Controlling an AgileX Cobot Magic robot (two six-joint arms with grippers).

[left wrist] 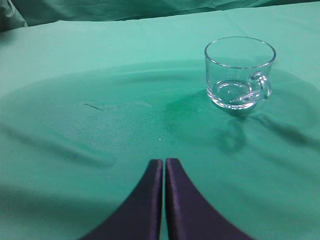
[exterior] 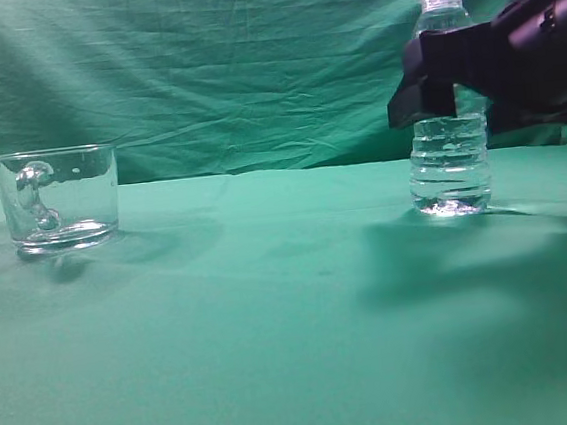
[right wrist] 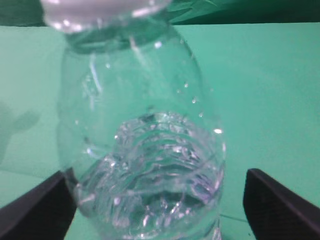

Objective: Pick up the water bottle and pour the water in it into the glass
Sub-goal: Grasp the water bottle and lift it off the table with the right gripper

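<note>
The water bottle [exterior: 449, 161] stands upright and uncapped on the green cloth at the right. Water [exterior: 451, 188] fills its lower part. My right gripper [exterior: 448, 74] is open around the bottle's middle. In the right wrist view the bottle [right wrist: 142, 100] stands between the fingers [right wrist: 156, 174], with the left finger close against it and a gap at the right finger. The glass [exterior: 58, 197] stands empty at the far left, its handle towards the camera. In the left wrist view the glass [left wrist: 239, 72] is ahead to the right of my shut, empty left gripper [left wrist: 164, 161].
A green cloth [exterior: 273, 314] covers the table and hangs as a backdrop [exterior: 229, 67] behind it. A wide stretch of bare cloth lies between the glass and the bottle. The left arm does not show in the exterior view.
</note>
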